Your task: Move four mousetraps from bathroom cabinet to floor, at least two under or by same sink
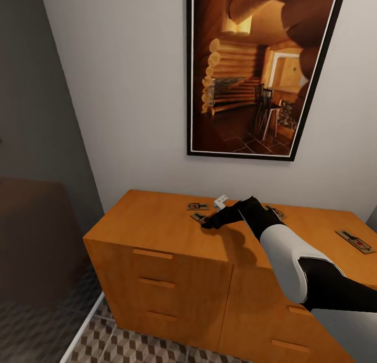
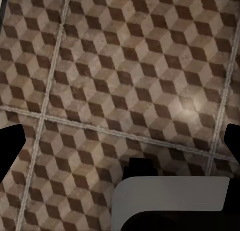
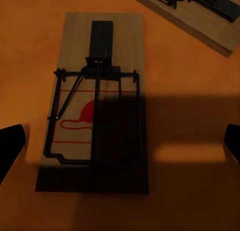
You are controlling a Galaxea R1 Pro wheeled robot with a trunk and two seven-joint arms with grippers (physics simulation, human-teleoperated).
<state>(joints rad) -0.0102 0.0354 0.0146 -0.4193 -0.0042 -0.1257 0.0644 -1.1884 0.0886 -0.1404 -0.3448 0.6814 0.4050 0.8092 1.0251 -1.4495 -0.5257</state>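
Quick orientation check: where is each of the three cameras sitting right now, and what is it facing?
Head: high on the robot, looking down at the cabinet top; right arm reaches to a mousetrap.
Left wrist: on the left arm, facing the bathroom floor; left end effector open.
Right wrist: over the same mousetrap, right end effector open.
Head and right wrist share it.
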